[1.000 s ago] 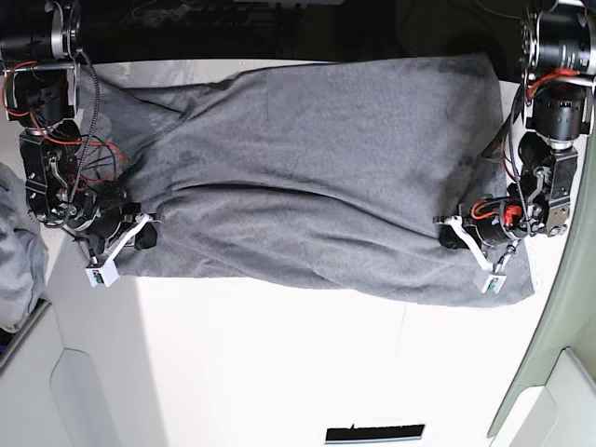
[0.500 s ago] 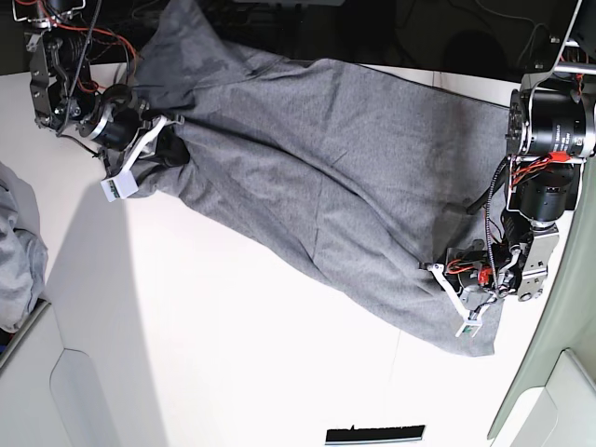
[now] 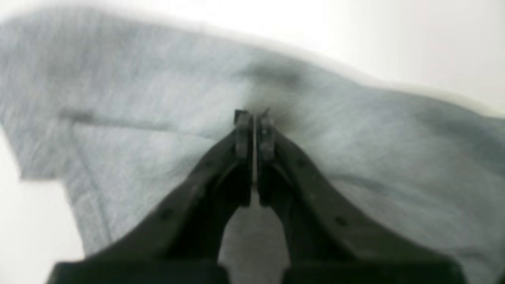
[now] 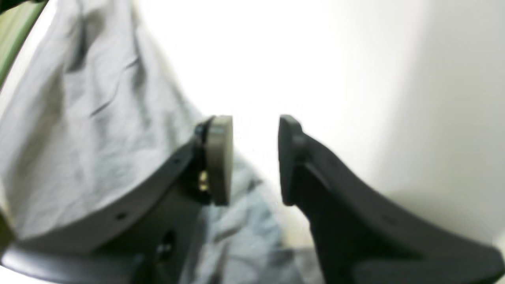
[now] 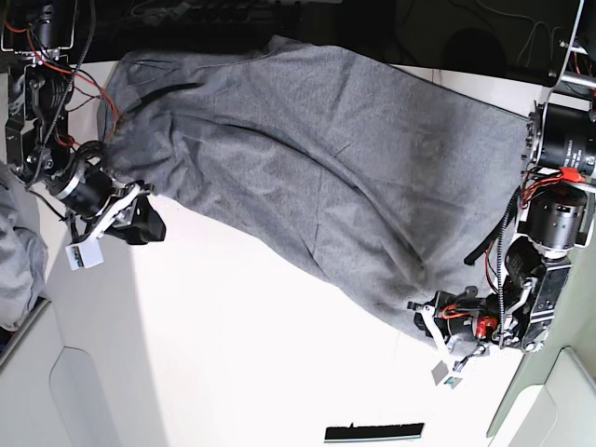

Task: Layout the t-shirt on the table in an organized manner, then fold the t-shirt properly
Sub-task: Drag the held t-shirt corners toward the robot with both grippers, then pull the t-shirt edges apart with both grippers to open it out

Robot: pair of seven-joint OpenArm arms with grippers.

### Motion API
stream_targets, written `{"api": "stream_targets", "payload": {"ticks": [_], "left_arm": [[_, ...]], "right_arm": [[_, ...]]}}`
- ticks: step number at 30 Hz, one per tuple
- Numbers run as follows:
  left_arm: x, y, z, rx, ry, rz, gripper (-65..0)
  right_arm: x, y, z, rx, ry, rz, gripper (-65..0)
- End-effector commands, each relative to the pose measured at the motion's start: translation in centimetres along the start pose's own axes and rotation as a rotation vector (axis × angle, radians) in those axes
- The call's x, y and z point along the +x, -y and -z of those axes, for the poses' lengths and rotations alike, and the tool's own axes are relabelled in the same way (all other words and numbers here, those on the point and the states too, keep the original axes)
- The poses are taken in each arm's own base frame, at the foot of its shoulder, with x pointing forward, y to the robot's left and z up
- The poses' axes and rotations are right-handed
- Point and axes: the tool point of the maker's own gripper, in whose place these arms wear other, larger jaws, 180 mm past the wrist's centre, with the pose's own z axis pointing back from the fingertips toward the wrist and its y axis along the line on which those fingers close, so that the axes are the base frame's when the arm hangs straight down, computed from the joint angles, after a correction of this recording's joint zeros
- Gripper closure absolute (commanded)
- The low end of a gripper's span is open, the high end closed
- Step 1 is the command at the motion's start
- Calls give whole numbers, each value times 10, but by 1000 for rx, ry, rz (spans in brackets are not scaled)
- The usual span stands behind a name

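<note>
The heather-grey t-shirt [image 5: 317,158] lies slantwise on the white table [image 5: 279,354], from the far left corner down to the near right. My left gripper [image 5: 421,312] is shut above the shirt's near right end; in the left wrist view its jaws [image 3: 254,118] hover over the flat t-shirt [image 3: 355,130]. My right gripper [image 5: 144,223] hovers just off the shirt's left edge. Its jaws stand open in the right wrist view [image 4: 254,157] with white table and some of the t-shirt between them. The t-shirt [image 4: 79,118] lies to the left of and under its fingers.
A paler bluish-grey bundle of cloth [image 5: 17,251] lies at the left edge. A black strip [image 5: 374,433] sits at the table's near edge. Rounded white panels stand at the near left [image 5: 102,400] and near right [image 5: 559,400].
My right gripper has opened and let go of the shirt's left end, moving nearer and off the cloth. That end has dropped flat. My left gripper has pulled its end nearer.
</note>
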Motion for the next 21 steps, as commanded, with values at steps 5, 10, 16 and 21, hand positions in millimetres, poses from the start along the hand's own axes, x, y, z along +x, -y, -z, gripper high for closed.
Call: {"api": "stream_targets", "payload": {"ticks": [5, 10, 16, 21], "left_arm": [[-16, 63, -8, -252, 35, 49, -35], [-71, 127, 2, -388, 0, 80, -35], [-127, 173, 3, -495, -60, 46, -35], [-166, 166, 20, -426, -160, 71, -34]], "right_arm": [[2, 7, 23, -2, -81, -53, -314], [-45, -8, 47, 74, -256, -74, -315], [-86, -30, 53, 138, -388, -122, -225], [-77, -40, 54, 159, -370, -158, 0]]}}
